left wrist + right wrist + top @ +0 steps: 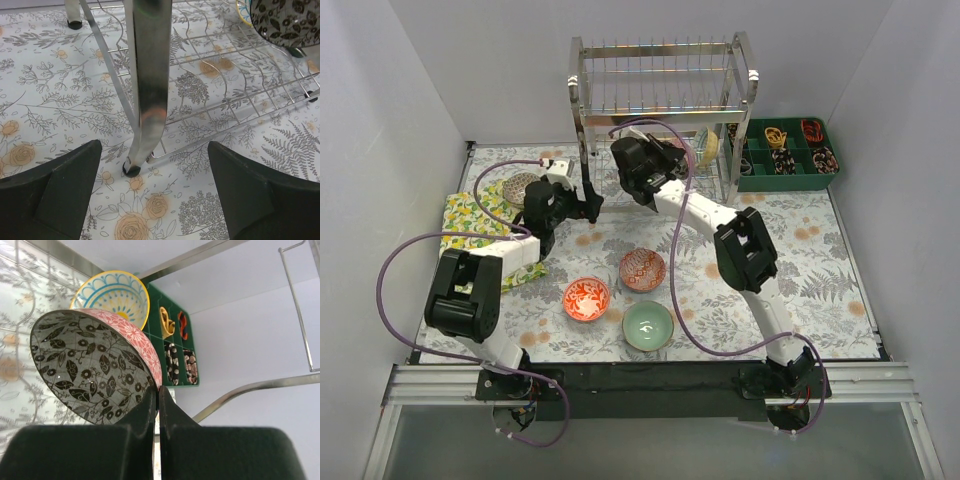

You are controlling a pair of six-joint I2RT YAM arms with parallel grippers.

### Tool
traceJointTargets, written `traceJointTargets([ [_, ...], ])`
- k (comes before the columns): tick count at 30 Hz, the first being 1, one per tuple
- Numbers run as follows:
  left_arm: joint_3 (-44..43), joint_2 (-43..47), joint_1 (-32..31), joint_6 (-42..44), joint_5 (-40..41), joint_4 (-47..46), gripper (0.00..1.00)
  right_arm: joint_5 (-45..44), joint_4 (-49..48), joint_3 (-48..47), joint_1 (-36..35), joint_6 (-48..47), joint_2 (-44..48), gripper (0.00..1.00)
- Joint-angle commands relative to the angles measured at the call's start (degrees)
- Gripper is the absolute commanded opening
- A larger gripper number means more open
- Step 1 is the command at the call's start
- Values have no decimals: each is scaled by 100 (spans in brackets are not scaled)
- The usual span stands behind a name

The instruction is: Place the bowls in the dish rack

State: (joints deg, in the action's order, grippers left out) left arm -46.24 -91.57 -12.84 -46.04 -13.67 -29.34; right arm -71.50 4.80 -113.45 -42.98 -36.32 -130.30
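The chrome dish rack (665, 95) stands at the back. My right gripper (157, 392) is inside its lower tier, shut on the rim of the dark grey patterned bowl (90, 367), which is held on edge. The yellow-centred, teal-patterned bowl (115, 295) stands on edge just to the right of it. My left gripper (154, 147) is open and empty, low over the mat, at the rack's front left leg (147, 90). The orange-red bowl (587, 299), the pink-red bowl (642, 269) and the pale green bowl (648, 326) sit on the mat in front. The grey speckled bowl (520, 187) sits at the left.
A green compartment tray (785, 150) with small items stands right of the rack. A lemon-print cloth (470, 215) lies under the grey speckled bowl at the left. Purple cables loop from both arms over the floral mat (820, 270).
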Motion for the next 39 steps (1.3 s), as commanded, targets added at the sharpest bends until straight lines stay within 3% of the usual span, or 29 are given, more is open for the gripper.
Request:
traceJointTargets([
  [1, -306, -194, -25, -45, -30, -212, 86, -672, -1253, -818, 264, -719, -408, 1],
  [4, -429, -309, -25, -203, -118, -195, 79, -724, -1419, -1056, 290, -780, -593, 1],
  [8, -684, -615, -25, -291, -206, -247, 72, -847, -2464, -1012, 290, -1570, -707, 1],
  [11, -843, -757, -25, -247, -189, -212, 59, -909, -2790, -1048, 282, -1791, -804, 1],
  [21, -869, -906, -25, -212, -162, -422, 33, -979, -3010, -890, 273, -1949, -725, 1],
  [24, -852, -977, -25, -221, -162, -581, 38, -1006, -3134, -811, 264, -2046, -681, 1],
  [26, -860, -1056, -43, -186, 13, -669, 63, -1006, -3283, -749, 264, -2160, -646, 1],
  [30, -1053, -1249, -157, 85, 241, -766, 67, -1032, -3476, -670, 255, -2318, -637, 1],
  [32, -1193, -1345, -184, 165, 426, -766, 65, -1041, -3555, -635, 246, -2380, -628, 1],
  [39, -1134, -1197, -201, 166, 533, -652, 35, -1058, -3871, -617, 229, -2600, -628, 1],
])
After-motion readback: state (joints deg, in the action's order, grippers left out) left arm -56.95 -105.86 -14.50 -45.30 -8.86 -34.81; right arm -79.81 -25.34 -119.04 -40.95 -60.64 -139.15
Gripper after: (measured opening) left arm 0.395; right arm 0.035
